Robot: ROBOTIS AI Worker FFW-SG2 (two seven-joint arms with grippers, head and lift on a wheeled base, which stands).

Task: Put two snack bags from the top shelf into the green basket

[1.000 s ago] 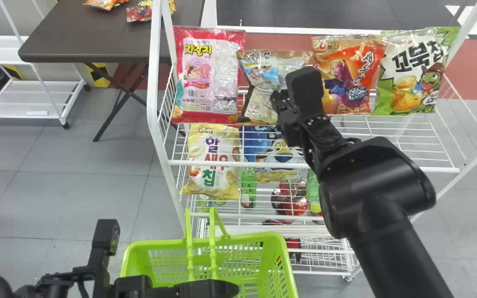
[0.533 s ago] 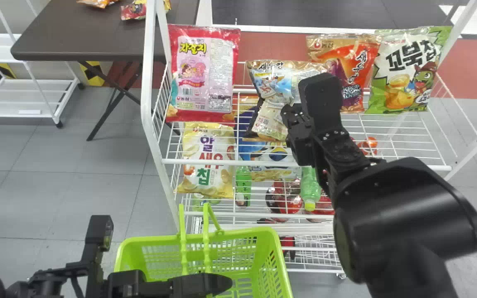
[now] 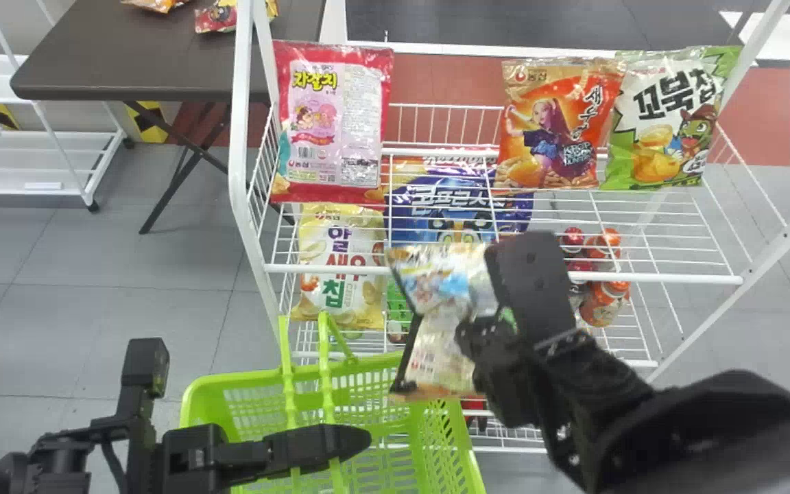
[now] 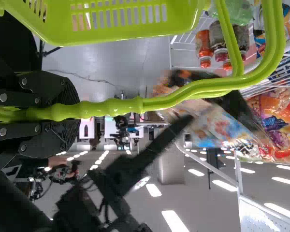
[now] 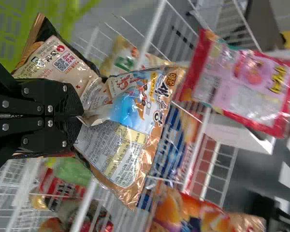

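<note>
Over the basket's back right corner, in front of the rack, my right gripper (image 3: 481, 302) holds a brown and blue snack bag (image 3: 436, 343). In the right wrist view the right gripper (image 5: 81, 115) is shut on the middle of that bag (image 5: 123, 140), which is pinched and creased. The green basket (image 3: 258, 375) stands at the lower middle. My left gripper (image 3: 361, 439) is at its handles; in the left wrist view the left gripper (image 4: 70, 112) is closed around the green handles (image 4: 159, 103). Pink (image 3: 330, 123), orange (image 3: 553, 130) and green-white (image 3: 662, 123) bags stand on the top shelf.
The white wire rack's front rail (image 3: 642, 277) runs behind the right arm. Lower down are a yellow bag (image 3: 343, 267), a blue bag (image 3: 446, 206) and bottles (image 3: 604, 302). A dark table (image 3: 127, 62) stands at the back left.
My right gripper has drawn the brown and blue bag off the top shelf, down and toward the basket. The basket and left arm have shifted slightly up and left in view.
</note>
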